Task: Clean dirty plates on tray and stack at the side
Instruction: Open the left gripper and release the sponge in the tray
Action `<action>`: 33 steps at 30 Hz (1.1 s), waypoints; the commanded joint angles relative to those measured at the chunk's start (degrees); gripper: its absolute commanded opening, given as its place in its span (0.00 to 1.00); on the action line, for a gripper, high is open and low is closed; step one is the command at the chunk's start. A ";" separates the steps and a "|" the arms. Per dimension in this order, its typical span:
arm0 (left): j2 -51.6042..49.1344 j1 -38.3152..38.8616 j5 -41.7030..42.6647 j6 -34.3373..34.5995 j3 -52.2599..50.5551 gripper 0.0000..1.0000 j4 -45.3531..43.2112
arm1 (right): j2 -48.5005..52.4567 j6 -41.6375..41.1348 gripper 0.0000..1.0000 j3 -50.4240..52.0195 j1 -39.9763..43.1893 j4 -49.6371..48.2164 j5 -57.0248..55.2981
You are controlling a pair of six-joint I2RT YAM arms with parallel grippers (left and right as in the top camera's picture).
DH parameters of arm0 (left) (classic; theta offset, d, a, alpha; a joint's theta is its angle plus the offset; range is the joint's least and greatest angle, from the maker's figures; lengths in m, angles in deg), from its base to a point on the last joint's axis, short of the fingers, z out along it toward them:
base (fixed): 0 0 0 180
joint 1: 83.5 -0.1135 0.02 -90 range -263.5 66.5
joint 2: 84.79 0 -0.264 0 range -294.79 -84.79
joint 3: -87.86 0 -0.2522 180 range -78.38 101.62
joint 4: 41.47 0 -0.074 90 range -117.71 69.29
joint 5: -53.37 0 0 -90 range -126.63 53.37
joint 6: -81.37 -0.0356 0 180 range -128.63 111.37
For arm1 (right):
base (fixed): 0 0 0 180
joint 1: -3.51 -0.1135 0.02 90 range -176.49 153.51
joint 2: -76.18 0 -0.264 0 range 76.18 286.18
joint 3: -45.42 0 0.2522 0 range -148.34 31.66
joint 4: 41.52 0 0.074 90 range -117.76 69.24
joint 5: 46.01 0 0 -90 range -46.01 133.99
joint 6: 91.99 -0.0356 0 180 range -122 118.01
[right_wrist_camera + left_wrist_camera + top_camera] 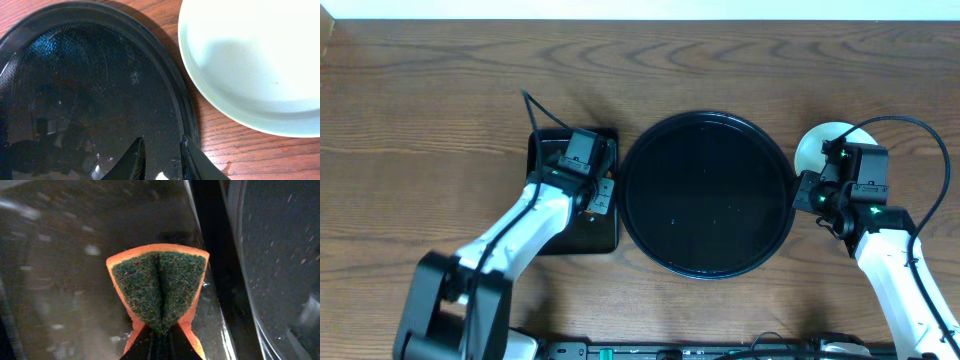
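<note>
Overhead: one round tray (708,195) sits centre, one pale plate (820,145) just right of it, and one rectangular tray (570,235) left.

Left wrist: the left gripper (160,336) pinches one orange-green sponge (159,292).

Right wrist: the right gripper (162,160) is narrowly parted and empty at the round tray's rim.

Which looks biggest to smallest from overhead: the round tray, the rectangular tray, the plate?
1. Round tray, clearly the largest.
2. Rectangular tray, partly covered, but still bigger than the plate.
3. Plate, the smallest, though part of it is hidden.
</note>
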 commanded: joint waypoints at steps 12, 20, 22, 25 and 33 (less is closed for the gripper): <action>0.04 -1.55 -7.96 5.25 0.04 0.08 -2.34 | 0.31 0.68 0.21 -0.07 -0.61 0.11 0.46; 0.04 -4.50 -7.87 15.26 0.04 0.15 -2.62 | 0.31 0.66 0.22 -0.07 -0.61 0.11 0.46; 0.04 -4.50 -7.69 15.39 0.04 0.24 -2.64 | 0.31 0.66 0.22 -0.07 -0.61 0.11 0.46; 0.04 -4.50 -7.67 15.37 0.04 0.30 -2.45 | 0.31 0.66 0.22 -0.07 -0.61 0.26 0.48; 3.54 -4.50 -7.65 15.32 0.63 0.56 0.44 | 0.31 0.74 0.24 -0.07 -0.63 0.72 0.63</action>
